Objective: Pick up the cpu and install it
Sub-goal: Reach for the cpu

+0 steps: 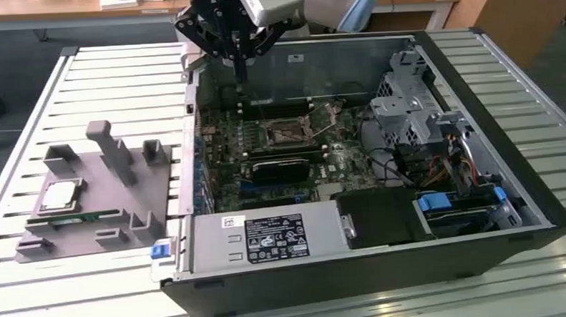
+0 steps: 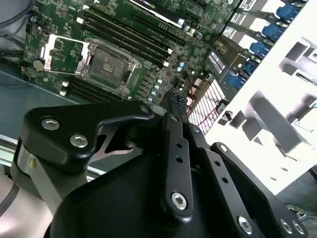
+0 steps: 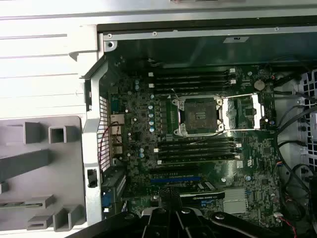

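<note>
The cpu (image 1: 60,195), a small silver-grey square, lies on the grey plastic tray (image 1: 122,201) at the exterior view's left, beside the open computer case (image 1: 512,156). My gripper (image 1: 241,97) hangs over the far left part of the case, well away from the cpu, its fingers shut with nothing between them. Its thin fingertips (image 2: 174,97) point down at the motherboard (image 3: 148,148). The empty cpu socket (image 3: 199,116) (image 2: 109,62) (image 1: 287,135) sits mid-board with its metal load plate (image 3: 242,114) flipped open.
A long green memory stick (image 1: 71,219) lies on the tray in front of the cpu, among upright grey posts (image 1: 111,148). Inside the case are a power supply box (image 1: 267,238), a metal drive cage (image 1: 405,103) and cables (image 1: 398,168). The slatted white table (image 1: 117,72) surrounds everything.
</note>
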